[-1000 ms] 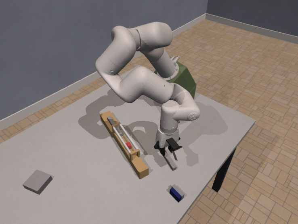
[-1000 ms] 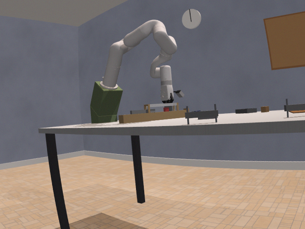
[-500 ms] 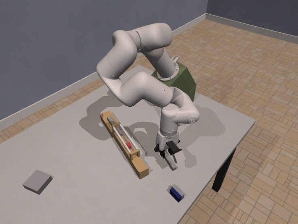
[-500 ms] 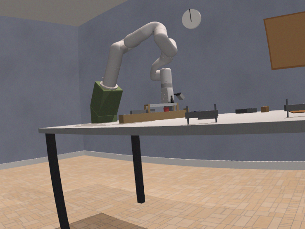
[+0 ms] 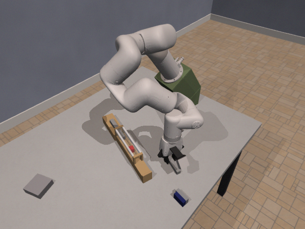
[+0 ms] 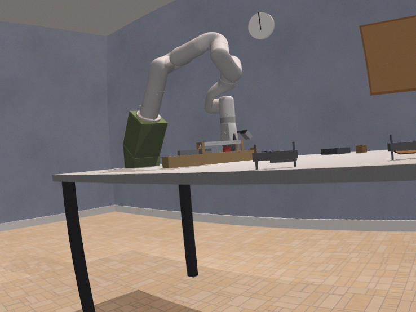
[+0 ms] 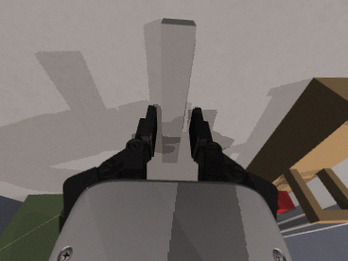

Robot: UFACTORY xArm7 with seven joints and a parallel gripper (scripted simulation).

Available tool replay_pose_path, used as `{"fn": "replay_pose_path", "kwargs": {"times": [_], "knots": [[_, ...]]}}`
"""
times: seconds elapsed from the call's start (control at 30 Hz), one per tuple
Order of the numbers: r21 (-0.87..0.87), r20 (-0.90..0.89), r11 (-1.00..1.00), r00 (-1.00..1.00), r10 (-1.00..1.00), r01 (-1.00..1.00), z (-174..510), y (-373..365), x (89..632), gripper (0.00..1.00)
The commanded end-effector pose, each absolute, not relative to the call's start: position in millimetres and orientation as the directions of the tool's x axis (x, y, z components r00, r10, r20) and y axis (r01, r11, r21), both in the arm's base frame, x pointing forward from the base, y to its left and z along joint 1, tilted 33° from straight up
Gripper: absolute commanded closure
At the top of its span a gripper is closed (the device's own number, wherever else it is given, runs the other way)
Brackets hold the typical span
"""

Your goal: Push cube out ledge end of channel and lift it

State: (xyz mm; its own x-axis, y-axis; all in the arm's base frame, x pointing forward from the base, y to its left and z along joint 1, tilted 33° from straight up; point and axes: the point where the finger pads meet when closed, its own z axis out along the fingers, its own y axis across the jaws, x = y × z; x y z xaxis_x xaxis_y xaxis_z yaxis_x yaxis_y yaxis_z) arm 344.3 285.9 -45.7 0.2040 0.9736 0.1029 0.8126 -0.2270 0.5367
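Two black gripper fingers are standing partly apart over a long pale-grey bar (image 5: 177, 170) (image 7: 177, 61), and we're looking at a light-grey tabletop (image 5: 86, 184) (image 6: 201, 179) (image 7: 109, 38) carrying the whole scene. Blue-grey walls (image 5: 49, 36) (image 6: 302, 100) are rising behind it, tan parquet flooring (image 5: 258, 61) (image 6: 235, 262) is spreading underneath, and a round white clock (image 6: 261, 25) is hanging near a brown rectangular board (image 6: 389, 55). Out on the top, a flat grey block (image 5: 38, 185) is lying well apart from a small blue-and-grey block (image 5: 179, 198).

Now the tool! The white arm (image 5: 147, 91) (image 6: 194, 50) is reaching from its green pedestal (image 5: 187, 86) (image 6: 144, 141) (image 7: 38, 217), pointing its black-fingered gripper (image 5: 170, 160) (image 6: 234, 147) (image 7: 173, 117) downward. One finger is standing on either side of the bar, with gaps showing; it's gripping nothing, and the bar is lying on the table. Beside them, the small red cube (image 5: 131, 148) (image 6: 226, 148) (image 7: 285, 202) is sitting inside the long tan wooden channel (image 5: 123, 149) (image 6: 208, 159) (image 7: 284, 128), between the pale rails, nearer the wooden frame on the clock-side half.
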Motion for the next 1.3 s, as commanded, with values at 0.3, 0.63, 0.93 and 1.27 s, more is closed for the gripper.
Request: {"fn": "replay_pose_path", "kwargs": {"times": [0.3, 0.63, 0.93, 1.27], "knots": [[0.537, 0.106, -0.227, 0.202, 0.974, 0.813, -51.3, 287.4, 348.2, 0.62], [0.537, 0.106, -0.227, 0.202, 0.974, 0.813, -51.3, 287.4, 348.2, 1.0], [0.537, 0.106, -0.227, 0.202, 0.974, 0.813, -51.3, 287.4, 348.2, 1.0], [0.537, 0.106, -0.227, 0.202, 0.974, 0.813, -51.3, 287.4, 348.2, 1.0]]}}
